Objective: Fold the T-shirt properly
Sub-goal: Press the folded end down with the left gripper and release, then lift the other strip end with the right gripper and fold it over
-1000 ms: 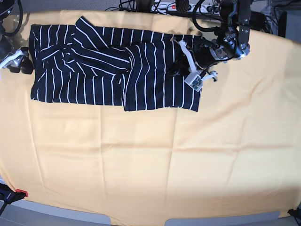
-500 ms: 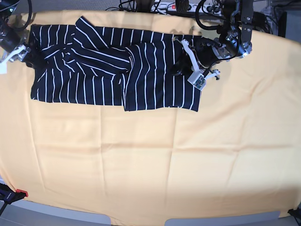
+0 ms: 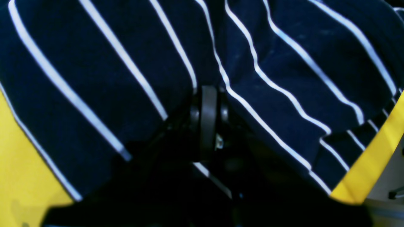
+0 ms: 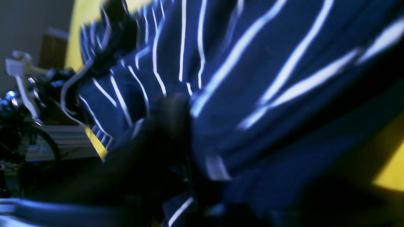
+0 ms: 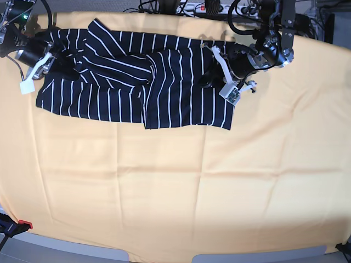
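The T-shirt (image 5: 164, 87), dark navy with thin white stripes, lies partly folded along the far side of the table. My left gripper (image 5: 210, 78) is over its right edge. In the left wrist view the left gripper (image 3: 206, 104) is shut, with striped cloth (image 3: 277, 63) pinched and bunched around it. My right gripper (image 5: 55, 59) is at the shirt's upper left edge. The right wrist view is blurred, but the right gripper (image 4: 186, 126) is closing on gathered cloth (image 4: 268, 78). The shirt's left border is rumpled inward there.
A yellow cloth (image 5: 175, 186) covers the whole table. Cables and a power strip (image 5: 197, 7) run along the far edge behind the shirt. A red clamp (image 5: 22, 224) sits at the front left corner.
My right arm has come in from the table's left edge onto the shirt's left border and is closing there, pushing that border to the right. The left arm has hardly moved.
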Controlling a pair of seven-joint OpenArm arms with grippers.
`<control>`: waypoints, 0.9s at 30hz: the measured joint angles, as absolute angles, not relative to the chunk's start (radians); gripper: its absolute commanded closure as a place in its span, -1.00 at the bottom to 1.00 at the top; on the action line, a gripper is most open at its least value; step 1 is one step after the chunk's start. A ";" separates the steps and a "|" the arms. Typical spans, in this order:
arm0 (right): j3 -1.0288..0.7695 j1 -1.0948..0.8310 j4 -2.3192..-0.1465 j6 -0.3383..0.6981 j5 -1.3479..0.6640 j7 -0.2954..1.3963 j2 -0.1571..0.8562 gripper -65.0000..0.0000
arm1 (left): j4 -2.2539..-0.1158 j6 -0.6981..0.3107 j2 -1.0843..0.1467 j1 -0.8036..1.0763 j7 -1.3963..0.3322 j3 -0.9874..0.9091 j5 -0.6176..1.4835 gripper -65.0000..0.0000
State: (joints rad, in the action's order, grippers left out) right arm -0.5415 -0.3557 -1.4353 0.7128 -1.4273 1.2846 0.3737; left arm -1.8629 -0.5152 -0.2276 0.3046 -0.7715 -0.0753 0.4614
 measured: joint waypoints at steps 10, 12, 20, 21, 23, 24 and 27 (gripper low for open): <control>-0.723 -0.357 -1.670 0.695 -1.333 1.324 0.363 1.00 | -1.908 -0.607 -0.227 0.288 -0.813 -0.257 0.762 1.00; -0.764 -0.337 -1.721 0.696 -1.250 1.314 0.375 1.00 | -1.908 -0.611 -0.228 0.290 -0.825 -0.307 0.805 1.00; -0.801 -0.336 -1.763 0.697 -0.991 1.164 0.496 1.00 | -1.909 -0.611 -0.236 0.306 -0.886 -0.412 0.836 1.00; -0.801 -0.336 -1.763 0.697 -0.963 1.164 0.496 1.00 | -1.909 -0.613 -0.240 0.314 -0.887 -0.412 0.855 1.00; -0.801 -0.339 -1.786 0.698 -0.892 1.167 0.496 1.00 | -1.909 -0.614 -0.244 0.324 -0.888 -0.412 0.860 1.00; -0.801 -0.340 -1.805 0.694 -0.865 1.168 0.496 1.00 | -1.909 -0.614 -0.244 0.324 -0.891 -0.412 0.860 1.00; -0.801 -0.345 -1.898 0.599 -0.860 1.173 0.492 1.00 | -1.909 -0.614 -0.244 0.325 -0.887 -0.412 0.868 1.00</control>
State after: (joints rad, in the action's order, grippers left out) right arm -0.8013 -0.3450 -1.8980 0.5995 -0.8604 1.1728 0.4915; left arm -1.9087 -0.6140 -0.2440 0.3252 -0.8871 -0.4118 0.8684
